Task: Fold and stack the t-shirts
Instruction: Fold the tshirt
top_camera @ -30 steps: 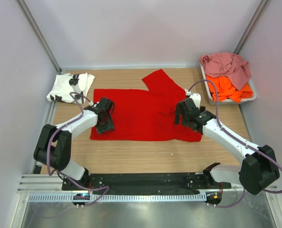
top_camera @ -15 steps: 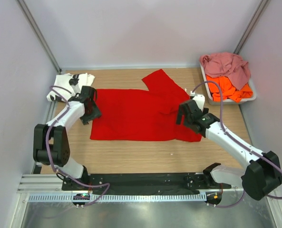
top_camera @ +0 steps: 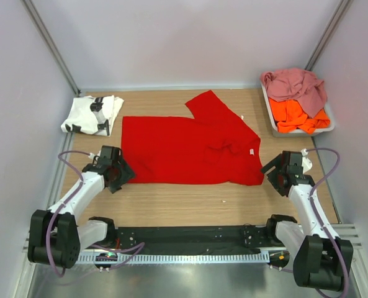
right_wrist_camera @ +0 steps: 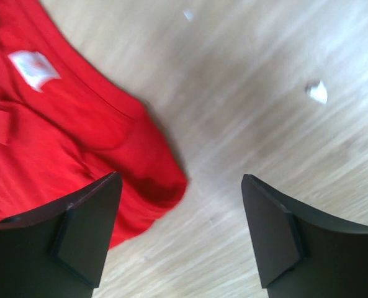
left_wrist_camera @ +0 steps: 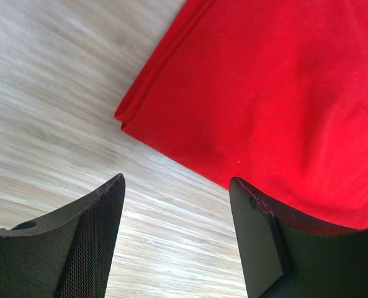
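Red t-shirt: lies flat at the middle of the table, partly folded into a wide band. One sleeve projects toward the rear.
Long axis: runs left to right, across the front of both arm bases.
Collar end: at the right, marked by the neck label. The opposite end, at the left, shows a doubled edge in the left wrist view.
Left gripper: fingers spread apart, nothing between them. It is poised over bare wood just off the near-left corner of the shirt, which lies ahead and to the right of the fingers.
Right gripper: fingers spread apart, nothing between them. It is poised just off the near-right corner, which lies ahead and to the left of the fingers.
Nearer arm: neither overall; each arm is nearer its own end of the band.
Step in hand (judgement): the next fold of the red shirt, not yet begun; no cloth is gripped.
Approach required (judgement): each gripper closes in along the long axis to its own corner, so a matched two-arm pinch is likely.
White t-shirt: folded, at rear left, apart from the red shirt; probably the base of the stack.
Pink t-shirt, orange t-shirt: heaped unfolded in the tray at rear right, pink uppermost.
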`<state>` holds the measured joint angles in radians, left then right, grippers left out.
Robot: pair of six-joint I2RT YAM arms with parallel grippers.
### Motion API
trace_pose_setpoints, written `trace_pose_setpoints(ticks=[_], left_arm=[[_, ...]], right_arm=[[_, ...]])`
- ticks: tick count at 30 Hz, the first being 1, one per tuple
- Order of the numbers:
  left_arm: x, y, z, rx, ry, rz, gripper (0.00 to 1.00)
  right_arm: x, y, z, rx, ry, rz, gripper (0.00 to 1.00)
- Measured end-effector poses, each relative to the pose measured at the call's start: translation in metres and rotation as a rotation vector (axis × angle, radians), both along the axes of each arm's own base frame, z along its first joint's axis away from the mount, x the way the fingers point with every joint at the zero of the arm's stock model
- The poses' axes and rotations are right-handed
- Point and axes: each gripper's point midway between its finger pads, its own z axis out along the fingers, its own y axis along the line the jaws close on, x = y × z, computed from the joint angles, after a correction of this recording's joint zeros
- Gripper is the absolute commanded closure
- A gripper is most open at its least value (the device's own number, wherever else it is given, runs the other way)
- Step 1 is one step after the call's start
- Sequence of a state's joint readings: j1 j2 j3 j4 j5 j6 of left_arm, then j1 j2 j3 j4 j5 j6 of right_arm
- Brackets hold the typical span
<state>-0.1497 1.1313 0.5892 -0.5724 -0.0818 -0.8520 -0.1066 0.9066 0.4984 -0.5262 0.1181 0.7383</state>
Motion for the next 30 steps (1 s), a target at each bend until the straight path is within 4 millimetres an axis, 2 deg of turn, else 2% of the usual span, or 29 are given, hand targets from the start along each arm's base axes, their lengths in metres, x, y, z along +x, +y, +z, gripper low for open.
trace_pose_setpoints(ticks=[3,5,9,12,13,14,15,17,18,19,26,30], left_arm=[[-0.004,-0.001,-0.008,-0.021,0.007,0.014,0.3],[-0.004,0.0,-0.01,-0.029,-0.002,0.031,0.27],[-0.002,0.003,-0.009,-0.036,-0.026,0.051,0.21],[0.001,0.005,-0.009,-0.037,-0.041,0.064,0.2],[0.002,0.006,-0.009,-0.036,-0.045,0.067,0.2],[0.002,0.007,-0.009,-0.036,-0.048,0.071,0.21],[0.003,0.008,-0.009,-0.035,-0.051,0.074,0.21],[0.004,0.009,-0.011,-0.033,-0.052,0.08,0.24],[0.004,0.01,-0.012,-0.032,-0.05,0.082,0.25],[0.005,0.011,-0.013,-0.03,-0.047,0.085,0.26],[0.011,0.015,-0.013,-0.015,-0.068,0.1,0.28],[0.012,0.019,-0.015,0.003,-0.07,0.111,0.37]], right_arm=[[-0.016,0.009,-0.021,0.086,0.039,-0.014,0.2],[-0.02,0.016,-0.027,0.125,0.043,-0.002,0.23],[-0.013,0.027,-0.029,0.184,0.0,0.023,0.3],[-0.006,0.032,-0.031,0.216,-0.029,0.035,0.43],[-0.004,0.034,-0.032,0.226,-0.04,0.04,0.51],[-0.001,0.035,-0.033,0.231,-0.047,0.044,0.56],[0.0,0.036,-0.035,0.237,-0.048,0.044,0.66],[0.002,0.036,-0.037,0.242,-0.045,0.048,0.76],[0.002,0.037,-0.039,0.245,-0.039,0.045,0.86],[0.001,0.036,-0.04,0.242,-0.036,0.046,0.89],[0.002,0.031,-0.037,0.216,-0.051,0.038,0.99],[0.001,0.03,-0.037,0.209,-0.049,0.045,0.99]])
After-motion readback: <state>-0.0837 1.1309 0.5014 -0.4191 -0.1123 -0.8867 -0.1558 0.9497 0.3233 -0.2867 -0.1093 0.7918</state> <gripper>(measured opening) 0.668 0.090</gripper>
